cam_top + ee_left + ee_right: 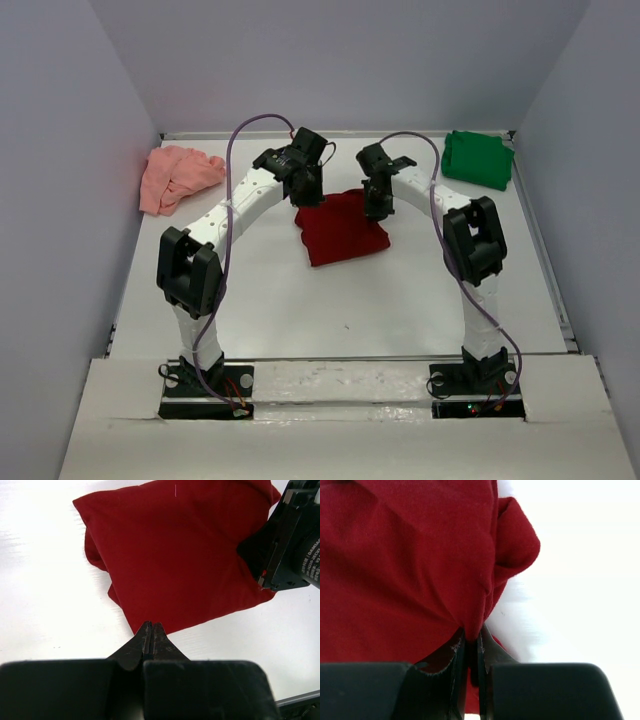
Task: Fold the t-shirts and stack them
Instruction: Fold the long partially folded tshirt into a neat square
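Observation:
The dark red t-shirt (340,232) lies folded in a rough square at the table's middle; it also shows in the left wrist view (175,550) and the right wrist view (405,565). My right gripper (378,207) is shut on a fold at its far right edge (471,632). My left gripper (305,190) is shut with nothing between the jaws, its tips (151,625) well above the shirt. The pale salmon-pink t-shirt (178,177) lies crumpled at the far left. The bright green t-shirt (477,158) lies folded in a rough rectangle at the far right.
Grey walls close in the white table (330,310) on three sides. The right gripper's black body (295,540) sits over the red shirt's edge in the left wrist view. A white board covers the near edge by the arm bases.

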You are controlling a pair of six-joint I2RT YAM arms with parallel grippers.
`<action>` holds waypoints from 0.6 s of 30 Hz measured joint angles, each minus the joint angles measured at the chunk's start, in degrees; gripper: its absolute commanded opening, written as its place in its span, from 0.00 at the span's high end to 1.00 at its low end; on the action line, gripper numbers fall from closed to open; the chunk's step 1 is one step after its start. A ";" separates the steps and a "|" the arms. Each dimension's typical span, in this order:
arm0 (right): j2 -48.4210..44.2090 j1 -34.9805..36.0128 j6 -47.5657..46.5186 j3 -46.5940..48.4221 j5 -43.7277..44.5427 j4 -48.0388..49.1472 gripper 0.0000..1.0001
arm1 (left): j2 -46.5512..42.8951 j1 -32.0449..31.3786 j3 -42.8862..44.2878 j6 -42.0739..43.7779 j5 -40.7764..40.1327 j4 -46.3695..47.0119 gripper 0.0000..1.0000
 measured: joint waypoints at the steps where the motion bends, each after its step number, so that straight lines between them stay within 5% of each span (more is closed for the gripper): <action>1: 0.28 0.00 -0.20 1.20 0.59 -0.74 1.00 | 0.00 0.00 0.00 0.00 0.07 0.00 1.00; 18: 4.81 0.00 -2.84 14.49 4.72 -6.69 1.00 | 0.02 0.00 -0.76 0.02 0.48 0.55 1.00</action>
